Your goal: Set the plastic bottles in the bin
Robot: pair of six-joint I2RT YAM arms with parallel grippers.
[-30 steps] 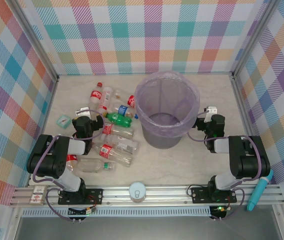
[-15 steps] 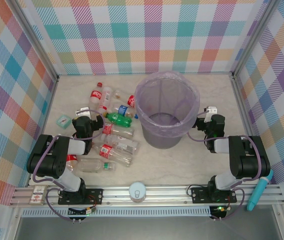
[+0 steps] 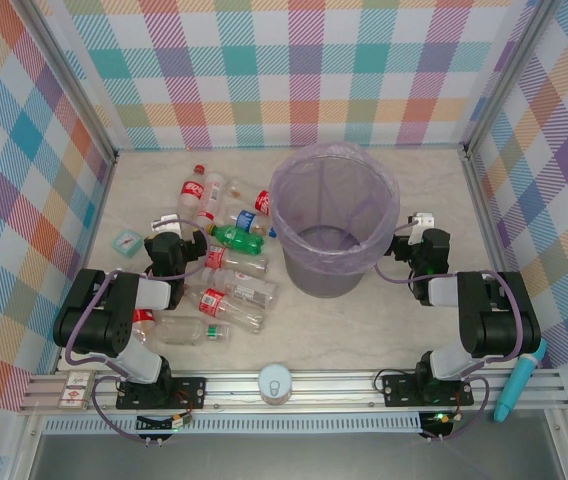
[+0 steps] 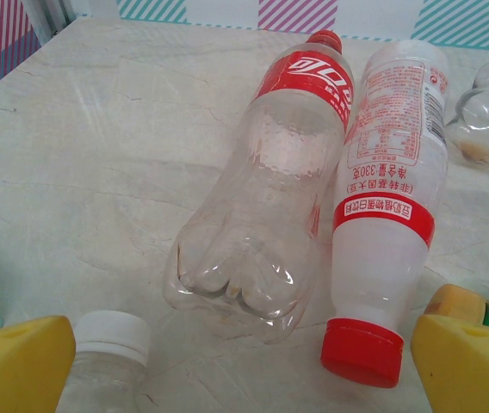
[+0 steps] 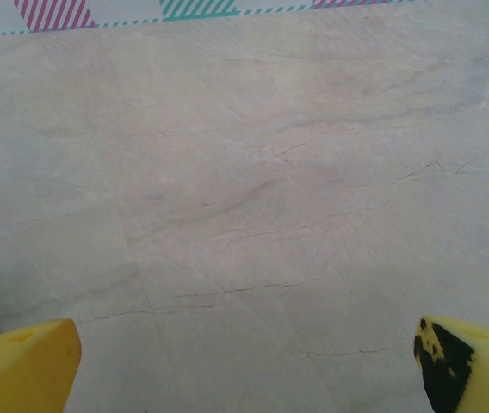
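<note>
lying scattered on the left part of the surface [image 3: 364, 335], the plastic bottles [image 3: 229, 268] sit just left of the upright bin [image 3: 332, 283]. the left fingers [image 4: 16, 366] are spread wide, grasping nothing, low beside the bottles. the right fingers [image 5: 21, 361] are likewise spread and empty, right of the bin.

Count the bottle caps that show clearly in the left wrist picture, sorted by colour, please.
red caps: 2
white caps: 1
total: 3
A yellowish bit at the lower right is too hidden to count.
</note>
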